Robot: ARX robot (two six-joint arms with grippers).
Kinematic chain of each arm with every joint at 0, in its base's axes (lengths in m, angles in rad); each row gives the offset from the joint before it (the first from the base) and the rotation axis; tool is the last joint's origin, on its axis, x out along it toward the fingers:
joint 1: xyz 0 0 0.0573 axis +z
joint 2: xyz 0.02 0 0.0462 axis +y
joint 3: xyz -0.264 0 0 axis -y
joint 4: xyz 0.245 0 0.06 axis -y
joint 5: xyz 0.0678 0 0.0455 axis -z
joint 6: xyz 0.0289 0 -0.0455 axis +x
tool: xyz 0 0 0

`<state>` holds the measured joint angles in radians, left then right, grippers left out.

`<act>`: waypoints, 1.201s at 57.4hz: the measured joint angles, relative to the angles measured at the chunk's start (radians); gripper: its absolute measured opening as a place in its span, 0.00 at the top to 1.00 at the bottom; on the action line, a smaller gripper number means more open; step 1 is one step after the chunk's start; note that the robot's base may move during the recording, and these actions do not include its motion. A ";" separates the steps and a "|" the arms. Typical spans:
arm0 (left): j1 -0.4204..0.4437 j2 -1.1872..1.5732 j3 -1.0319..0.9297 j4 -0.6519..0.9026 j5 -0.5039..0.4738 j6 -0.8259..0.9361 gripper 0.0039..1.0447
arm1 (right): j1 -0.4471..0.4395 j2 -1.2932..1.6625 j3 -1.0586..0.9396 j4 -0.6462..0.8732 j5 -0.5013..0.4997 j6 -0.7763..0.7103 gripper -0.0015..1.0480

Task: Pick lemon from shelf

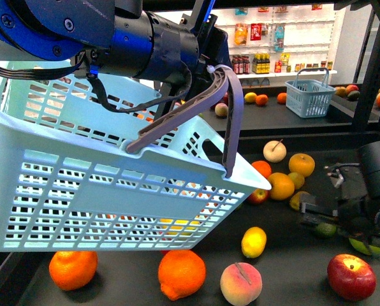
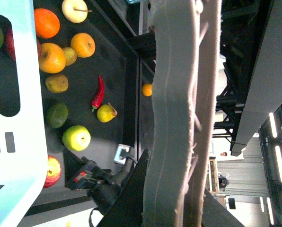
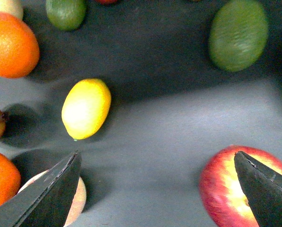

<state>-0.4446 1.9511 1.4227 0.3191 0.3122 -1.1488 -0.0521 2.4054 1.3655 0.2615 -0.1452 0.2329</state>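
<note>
Nearby, the left claw (image 1: 206, 64) is gripping the basket handle (image 1: 231, 121). Beyond, the right claw (image 3: 157, 189) is hovering wide open and empty, off-centre from the lemon (image 3: 86, 109) lying on the shelf (image 1: 298, 261); closing askew is risking rolling it toward the peach (image 1: 241, 284).

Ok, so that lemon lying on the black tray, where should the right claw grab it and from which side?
Grip the lemon across its narrow middle, coming straight down from above. It lies on its side on the shelf tray, long axis slanted, so I'd turn the open right claw to close across the short width. Bare tray shows along both long sides.
</note>
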 joint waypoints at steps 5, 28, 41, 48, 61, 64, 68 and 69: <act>0.000 0.000 0.000 0.000 -0.001 -0.001 0.92 | 0.035 0.059 0.074 -0.037 0.018 0.022 0.07; 0.000 0.000 0.000 0.000 -0.001 0.000 0.92 | 0.123 0.309 0.463 -0.209 0.079 0.088 0.07; 0.000 0.000 0.000 0.000 0.000 -0.001 0.92 | 0.152 0.432 0.650 -0.292 0.080 0.135 0.07; 0.000 0.000 0.000 0.000 0.000 0.000 0.92 | 0.167 0.476 0.731 -0.336 0.082 0.146 0.07; 0.000 0.000 0.000 0.000 0.000 0.000 0.92 | 0.181 0.530 0.833 -0.393 0.095 0.147 0.07; 0.000 0.000 0.000 0.000 0.000 0.000 0.92 | 0.182 0.545 0.850 -0.401 0.097 0.146 0.07; 0.000 0.000 0.000 0.000 0.000 0.000 0.92 | 0.182 0.559 0.866 -0.410 0.101 0.146 0.07; 0.000 0.000 0.000 0.000 0.000 0.000 0.92 | 0.182 0.563 0.871 -0.414 0.102 0.145 0.07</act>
<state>-0.4442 1.9511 1.4227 0.3191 0.3122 -1.1492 0.1303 2.9688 2.2368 -0.1524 -0.0429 0.3782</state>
